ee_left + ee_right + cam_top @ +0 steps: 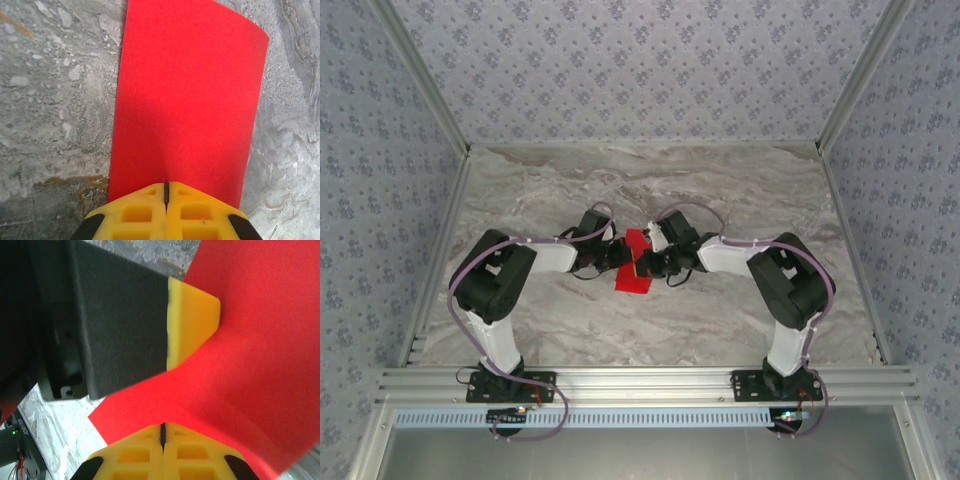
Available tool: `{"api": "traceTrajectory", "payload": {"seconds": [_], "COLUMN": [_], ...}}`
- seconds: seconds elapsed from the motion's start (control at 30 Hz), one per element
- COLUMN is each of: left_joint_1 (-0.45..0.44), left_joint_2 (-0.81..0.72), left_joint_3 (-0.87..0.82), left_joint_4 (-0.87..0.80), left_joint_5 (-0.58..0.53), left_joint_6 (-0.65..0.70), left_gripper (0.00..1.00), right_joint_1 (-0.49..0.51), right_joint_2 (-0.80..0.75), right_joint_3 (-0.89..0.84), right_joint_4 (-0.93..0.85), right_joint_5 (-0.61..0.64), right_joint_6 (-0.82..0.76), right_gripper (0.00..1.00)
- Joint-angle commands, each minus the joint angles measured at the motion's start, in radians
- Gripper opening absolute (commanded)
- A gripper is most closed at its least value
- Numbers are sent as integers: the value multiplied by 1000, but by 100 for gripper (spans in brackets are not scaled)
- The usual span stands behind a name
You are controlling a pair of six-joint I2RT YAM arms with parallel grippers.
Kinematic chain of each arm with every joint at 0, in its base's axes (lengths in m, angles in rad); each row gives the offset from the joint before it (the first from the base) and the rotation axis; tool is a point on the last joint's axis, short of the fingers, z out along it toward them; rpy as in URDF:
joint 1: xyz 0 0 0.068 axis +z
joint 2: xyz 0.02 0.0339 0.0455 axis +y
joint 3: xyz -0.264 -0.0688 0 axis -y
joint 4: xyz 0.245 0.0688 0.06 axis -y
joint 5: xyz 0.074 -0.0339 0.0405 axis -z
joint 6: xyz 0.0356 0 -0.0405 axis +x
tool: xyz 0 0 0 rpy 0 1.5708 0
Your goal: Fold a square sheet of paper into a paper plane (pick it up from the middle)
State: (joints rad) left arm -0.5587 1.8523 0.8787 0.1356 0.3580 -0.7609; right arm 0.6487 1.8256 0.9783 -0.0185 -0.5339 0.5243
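**Both my shut grippers over one thin red sheet, mid-table**

From above, I see the red sheet (632, 283) at the middle of the marble table (750, 190), lying under my two grippers. My left gripper (618, 255) comes at it from one side and my right gripper (652, 264) from the other, the two nearly touching. I cannot tell from here whether any of it is lifted off the marble. Nothing else lies near it; the patterned walls and the metal rail at the near edge are well apart.

At my left wrist, my left gripper (165, 189) is pressed together on top of the sheet (187, 100). The paper runs straight out from under the pads. Its far corner curls a little, so I judge it light, limp and easily creased. It looks narrower than a square here, and I cannot say whether it is folded over.

At my right wrist, my right gripper (162, 432) is likewise shut over the sheet (260, 365). The yellow tip of my left fingers (192, 315) sits on the same paper just beyond. I would say the real obstacle is my own other hand. Pulling the two grippers apart could tear it, and crowding them could buckle it where no fold is wanted.
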Motion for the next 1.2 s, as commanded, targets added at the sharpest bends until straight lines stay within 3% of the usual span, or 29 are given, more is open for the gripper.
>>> {"api": "traceTrajectory", "payload": {"seconds": [0.0, 0.33, 0.77, 1.0, 1.17], "left_joint_1": [-2, -6, -6, -6, -6], "left_joint_2": [107, 113, 110, 87, 84], "left_joint_3": [-80, -69, -96, -95, -88], "left_joint_4": [-263, -282, -275, -265, -255], "left_joint_5": [-158, -184, -208, -197, -191], "left_joint_6": [-7, -15, -38, -18, -16], "left_gripper": [0, 0, 0, 0, 0], "right_joint_1": [0, -2, -38, -63, -76], "right_joint_2": [44, 65, -58, -177, -40], "right_joint_3": [14, -22, -225, -95, 29], "right_joint_4": [0, -112, -195, -144, -88], "right_joint_5": [-21, -87, -78, -39, -10], "right_joint_6": [24, -58, -111, -74, -54], "right_gripper": [0, 0, 0, 0, 0]}}
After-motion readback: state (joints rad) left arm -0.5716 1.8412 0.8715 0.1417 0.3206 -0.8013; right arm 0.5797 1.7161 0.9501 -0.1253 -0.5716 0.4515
